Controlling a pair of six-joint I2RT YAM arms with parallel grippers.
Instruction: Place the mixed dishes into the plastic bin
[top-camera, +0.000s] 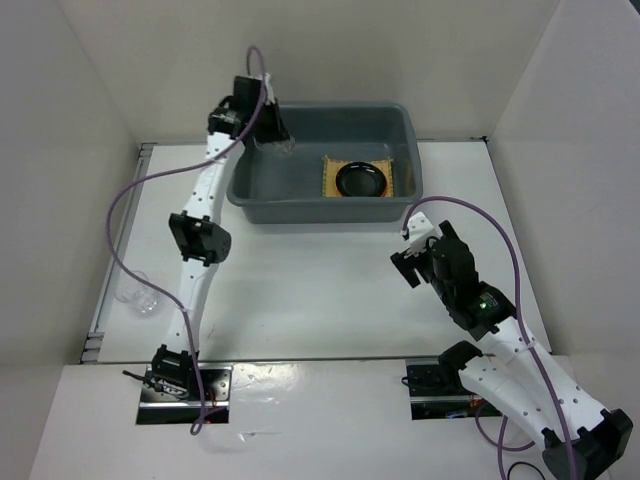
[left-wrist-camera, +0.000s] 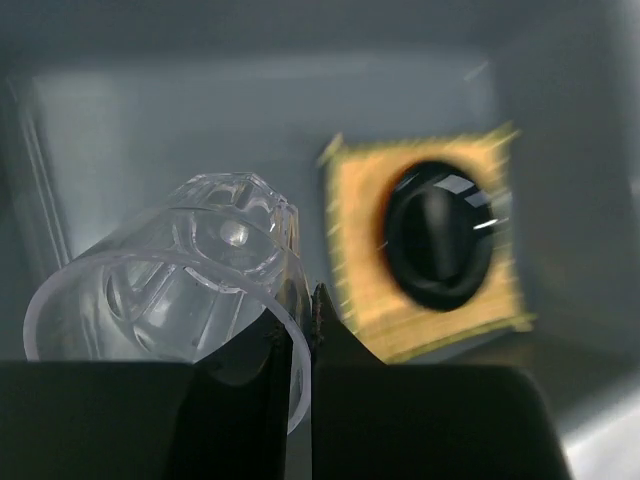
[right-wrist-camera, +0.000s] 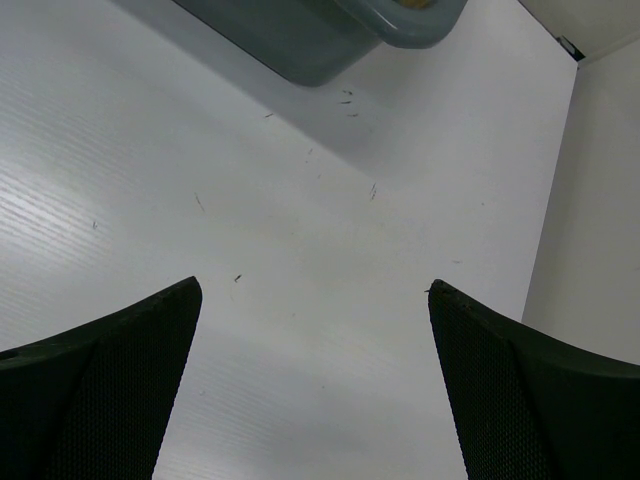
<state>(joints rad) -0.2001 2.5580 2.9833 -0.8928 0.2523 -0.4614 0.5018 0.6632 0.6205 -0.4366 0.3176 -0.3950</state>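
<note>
The dark grey plastic bin (top-camera: 256, 196) stands at the back of the table. Inside it, on the right, the yellow woven mat (top-camera: 336, 183) lies flat with the black plate (top-camera: 361, 179) on top. My left gripper (top-camera: 277, 136) hangs over the bin's far left corner, shut on the rim of a clear glass cup (left-wrist-camera: 180, 290); the left wrist view also shows the mat (left-wrist-camera: 357, 280) and plate (left-wrist-camera: 440, 235) below. A second clear glass cup (top-camera: 141, 296) lies on the table at the left. My right gripper (top-camera: 409, 252) is open and empty above the table. No orange plate is clearly visible.
White walls enclose the table on three sides. The bin's near right corner (right-wrist-camera: 300, 40) shows at the top of the right wrist view, beyond my right gripper (right-wrist-camera: 315, 290). A metal rail (top-camera: 100, 320) runs along the table's left edge by the second cup.
</note>
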